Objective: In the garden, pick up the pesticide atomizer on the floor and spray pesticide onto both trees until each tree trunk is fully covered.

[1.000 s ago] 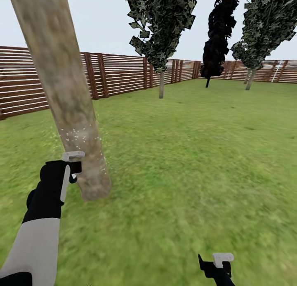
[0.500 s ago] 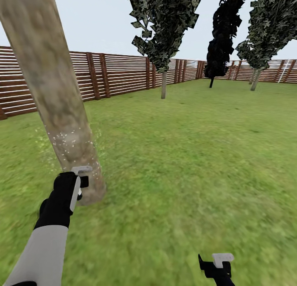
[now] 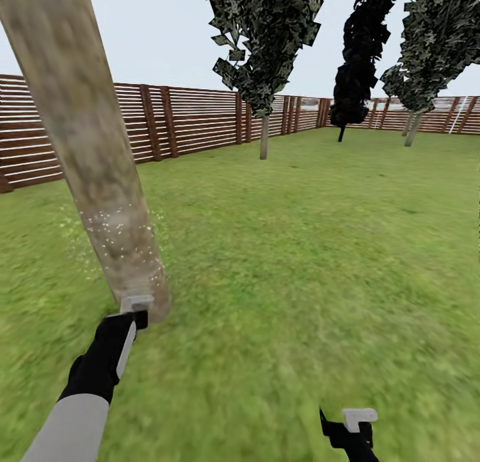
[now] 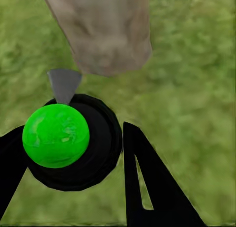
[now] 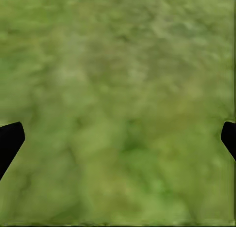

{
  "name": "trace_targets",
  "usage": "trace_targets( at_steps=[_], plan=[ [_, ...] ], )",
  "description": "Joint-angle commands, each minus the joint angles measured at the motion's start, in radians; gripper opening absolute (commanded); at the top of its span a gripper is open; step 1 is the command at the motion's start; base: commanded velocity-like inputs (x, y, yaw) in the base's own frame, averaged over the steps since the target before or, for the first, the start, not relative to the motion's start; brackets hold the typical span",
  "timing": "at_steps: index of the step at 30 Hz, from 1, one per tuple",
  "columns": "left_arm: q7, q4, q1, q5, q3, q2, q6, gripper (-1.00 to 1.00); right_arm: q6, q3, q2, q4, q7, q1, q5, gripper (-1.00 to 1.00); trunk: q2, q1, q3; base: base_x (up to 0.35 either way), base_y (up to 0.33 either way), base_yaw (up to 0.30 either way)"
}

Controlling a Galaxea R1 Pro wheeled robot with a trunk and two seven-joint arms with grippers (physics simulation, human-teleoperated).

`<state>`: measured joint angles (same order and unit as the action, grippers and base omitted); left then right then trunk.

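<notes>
Green grass spreads all the way back to a brown wooden fence, with dark leafy trees along the top of the head view.

We are in the spraying step. Our left gripper is closed around the pesticide atomizer, a green ball in a black ring with a grey nozzle. The nozzle points at the foot of the thick pale tree trunk at the left of the frame. Small white specks dot the lower bark.

We think the next move is to sweep the spray over the bare parts higher up, then go find the second tree.

Our left arm reaches forward and low, close to the trunk's base. Our right gripper hangs at the bottom right, fingers spread wide over grass, holding nothing.
</notes>
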<state>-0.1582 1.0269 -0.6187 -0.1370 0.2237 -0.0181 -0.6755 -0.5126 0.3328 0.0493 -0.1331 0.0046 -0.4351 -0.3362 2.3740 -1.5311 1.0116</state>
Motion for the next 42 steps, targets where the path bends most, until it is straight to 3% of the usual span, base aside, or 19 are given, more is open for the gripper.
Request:
trace_targets(
  at_steps=[1, 5, 7, 9, 12, 13, 14, 15, 17, 18, 21, 22, 23, 25, 31, 35, 40, 41, 42],
  plan=[
    [0.004, -0.006, 0.038, -0.003, -0.002, 0.003, 0.063, -1.0, 0.0, 0.0, 0.0, 0.001, 0.0, 0.0, 0.0, 1.0, 0.0, 0.0, 0.0, -0.335, 0.0, 0.0],
    [0.007, -0.011, 0.142, -0.003, -0.004, 0.006, 0.204, -1.0, 0.0, 0.001, 0.005, 0.002, 0.0, 0.001, 0.0, 1.0, 0.0, 0.0, 0.0, -0.335, 0.0, 0.0],
    [0.053, -0.073, 0.189, -0.006, -0.006, 0.01, 0.341, -1.0, 0.0, 0.0, 0.004, 0.024, -0.001, 0.001, 0.0, 1.0, 0.0, 0.0, 0.0, -0.335, 0.0, 0.0],
    [0.158, -0.15, 0.196, -0.043, -0.022, 0.016, 0.421, -1.0, 0.0, 0.0, 0.002, 0.033, -0.001, 0.0, 0.0, 1.0, 0.0, 0.0, 0.0, -0.322, 0.0, 0.0],
    [0.325, -0.223, 0.197, -0.127, -0.07, 0.024, 0.491, -1.0, 0.0, 0.0, 0.001, 0.031, -0.001, 0.0, 0.0, 1.0, 0.0, 0.0, 0.0, -0.278, 0.0, 0.0],
    [0.413, -0.233, 0.197, -0.143, -0.078, 0.025, 0.5, -1.0, 0.0, -0.005, 0.0, 0.022, 0.001, 0.0, 0.0, 1.0, 0.0, 0.0, 0.0, -0.274, 0.0, 0.0],
    [0.5, -0.237, 0.197, -0.157, -0.082, 0.028, 0.503, -1.0, -0.001, -0.04, -0.003, -0.027, 0.008, -0.002, -0.025, 1.0, 0.0, 0.0, 0.0, -0.277, 0.0, 0.0],
    [0.541, -0.238, 0.198, -0.18, -0.085, 0.033, 0.504, -1.0, 0.001, -0.087, -0.005, -0.082, 0.023, -0.002, -0.061, 1.0, 0.0, 0.0, 0.0, -0.278, 0.0, 0.0],
    [0.636, -0.243, 0.198, -0.273, -0.087, 0.049, 0.503, -1.0, 0.036, -0.202, -0.033, -0.211, 0.132, -0.001, -0.133, 1.0, 0.0, 0.0, 0.0, -0.279, 0.0, 0.0],
    [0.69, -0.255, 0.198, -0.314, -0.088, 0.052, 0.504, -1.0, 0.098, -0.227, -0.04, -0.253, 0.236, -0.007, -0.146, 1.0, 0.0, 0.0, 0.0, -0.257, 0.0, 0.0],
    [0.786, -0.28, 0.198, -0.398, -0.089, 0.052, 0.505, -1.0, 0.237, -0.242, -0.05, -0.353, 0.553, -0.052, -0.152, 1.0, 0.0, 0.0, 0.0, -0.107, 0.0, 0.0],
    [0.813, -0.296, 0.198, -0.436, -0.09, 0.05, 0.507, -1.0, 0.258, -0.244, -0.066, -0.399, 0.674, -0.06, -0.154, 1.0, 0.0, 0.0, 0.0, -0.019, 0.0, 0.0],
    [0.822, -0.306, 0.198, -0.462, -0.09, 0.047, 0.507, -1.0, 0.265, -0.245, -0.081, -0.428, 0.728, -0.062, -0.155, 1.0, 0.0, 0.0, 0.0, -0.01, 0.0, 0.0],
    [0.823, -0.294, 0.195, -0.471, -0.079, 0.059, 0.496, -1.0, 0.262, -0.233, -0.092, -0.431, 0.714, -0.065, -0.154, 1.0, 0.0, 0.0, 0.0, 0.0, 0.0, 0.0],
    [0.827, -0.308, 0.193, -0.498, -0.099, 0.062, 0.471, -1.0, 0.265, -0.201, -0.083, -0.432, 0.705, -0.065, -0.155, 1.0, 0.0, 0.0, 0.0, 0.0, 0.0, 0.0],
    [0.837, -0.31, 0.179, -0.521, -0.121, 0.063, 0.471, -1.0, 0.269, -0.211, -0.081, -0.436, 0.711, -0.066, -0.165, 1.0, 0.0, 0.0, 0.0, 0.0, 0.0, 0.0],
    [0.864, -0.311, 0.151, -0.544, -0.141, 0.044, 0.464, -1.0, 0.288, -0.239, -0.086, -0.457, 0.719, -0.087, -0.192, 1.0, 0.0, 0.0, 0.0, 0.0, 0.0, 0.0],
    [1.021, -0.311, 0.103, -0.81, -0.146, 0.042, 0.463, -1.0, 0.309, -0.337, -0.091, -0.469, 0.751, -0.097, -0.277, 1.0, 0.0, 0.0, 0.0, 0.0, 0.0, 0.0],
    [1.029, -0.311, 0.099, -0.812, -0.15, 0.041, 0.463, -1.0, 0.312, -0.357, -0.093, -0.474, 0.776, -0.103, -0.279, 1.0, 0.0, 0.0, 0.0, 0.0, 0.0, 0.0]
  ],
)
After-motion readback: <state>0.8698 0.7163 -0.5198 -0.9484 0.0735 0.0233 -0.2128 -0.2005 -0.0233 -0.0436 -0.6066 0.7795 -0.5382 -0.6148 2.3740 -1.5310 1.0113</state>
